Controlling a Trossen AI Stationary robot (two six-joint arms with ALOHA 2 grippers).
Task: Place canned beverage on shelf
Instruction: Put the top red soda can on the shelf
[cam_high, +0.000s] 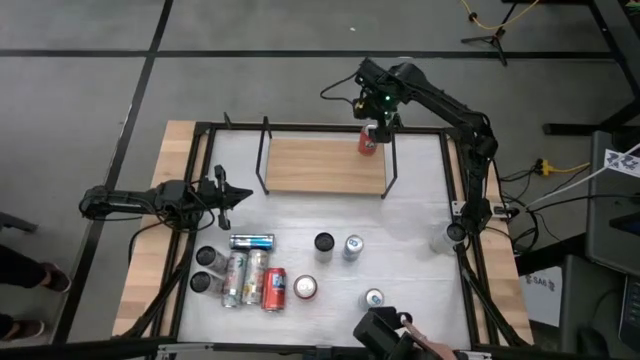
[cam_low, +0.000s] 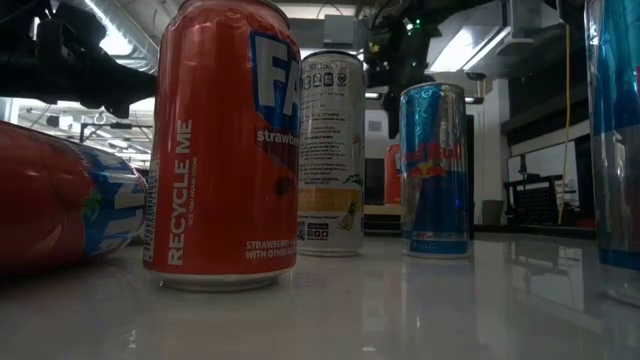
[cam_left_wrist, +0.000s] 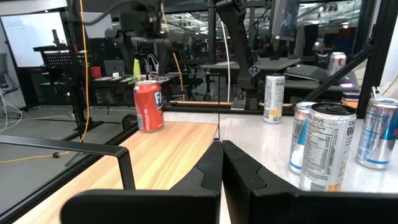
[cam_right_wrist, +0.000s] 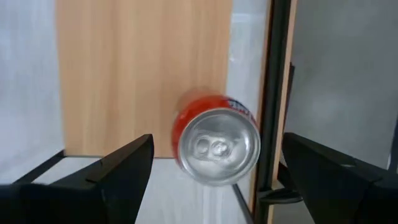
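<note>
A red canned beverage (cam_high: 368, 142) stands upright on its base at the far right corner of the shelf (cam_high: 323, 165), a light-wood board with thin black uprights. My right gripper (cam_high: 378, 125) hovers above it, pointing steeply down and open. In the right wrist view its fingers stand on either side of the can's silver top (cam_right_wrist: 216, 138) with a gap on each side, over the board (cam_right_wrist: 143, 68). My left gripper (cam_left_wrist: 222, 163) waits shut and level at the table's left (cam_high: 240, 196). From there it looks across the board (cam_left_wrist: 168, 146) at the can (cam_left_wrist: 148, 104).
Several more cans stand or lie on the white tabletop near the front. Among them are a red one (cam_high: 274, 289) (cam_low: 225, 150), a blue one on its side (cam_high: 251, 241), and silver ones (cam_high: 352, 246) (cam_high: 373, 298). The shelf's black upright (cam_right_wrist: 273, 93) rises close beside the can.
</note>
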